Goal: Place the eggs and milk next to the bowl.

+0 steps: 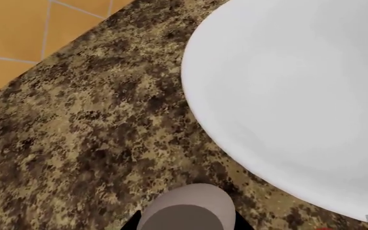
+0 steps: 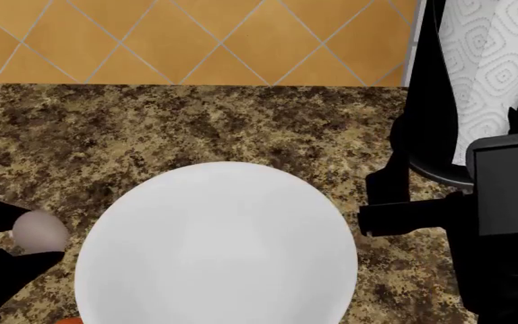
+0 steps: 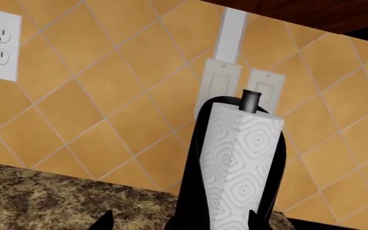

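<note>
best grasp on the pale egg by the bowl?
The pale egg is already between the left gripper fingers, left of the white bowl. Pinch across its narrow middle from above: the bowl rim crowds one side, and the smooth round shell slips off-centre.

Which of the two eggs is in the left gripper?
The pale greyish-pink egg, held left of the bowl; only a sliver of the orange egg shows.
</note>
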### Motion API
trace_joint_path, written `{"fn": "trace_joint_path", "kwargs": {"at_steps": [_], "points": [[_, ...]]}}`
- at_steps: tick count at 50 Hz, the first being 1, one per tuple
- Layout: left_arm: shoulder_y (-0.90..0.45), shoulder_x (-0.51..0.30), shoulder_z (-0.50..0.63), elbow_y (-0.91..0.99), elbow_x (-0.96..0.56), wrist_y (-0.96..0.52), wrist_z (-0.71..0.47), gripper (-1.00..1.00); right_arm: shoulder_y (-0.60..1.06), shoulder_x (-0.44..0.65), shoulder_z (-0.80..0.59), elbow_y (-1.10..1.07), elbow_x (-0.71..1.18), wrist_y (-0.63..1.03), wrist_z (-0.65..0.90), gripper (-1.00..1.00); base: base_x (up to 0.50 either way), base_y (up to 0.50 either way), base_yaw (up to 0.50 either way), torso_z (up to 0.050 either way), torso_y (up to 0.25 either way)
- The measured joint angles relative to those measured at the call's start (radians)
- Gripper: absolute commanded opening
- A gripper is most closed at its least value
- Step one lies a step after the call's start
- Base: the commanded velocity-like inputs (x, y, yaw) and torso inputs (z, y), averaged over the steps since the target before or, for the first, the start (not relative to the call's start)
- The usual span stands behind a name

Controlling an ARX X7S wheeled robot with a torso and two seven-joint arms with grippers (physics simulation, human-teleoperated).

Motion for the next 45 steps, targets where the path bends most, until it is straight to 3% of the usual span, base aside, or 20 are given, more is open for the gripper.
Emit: {"fn": "trace_joint_path", "kwargs": {"at_steps": [45], "points": [[0.044, 0.01, 0.033, -0.029, 0.023, 0.055, 0.009, -1.0, -0.011, 0.005, 0.002, 0.005, 0.007, -0.016, 0.006, 1.0, 0.0, 0.0, 0.0, 0.0, 0.0]]}}
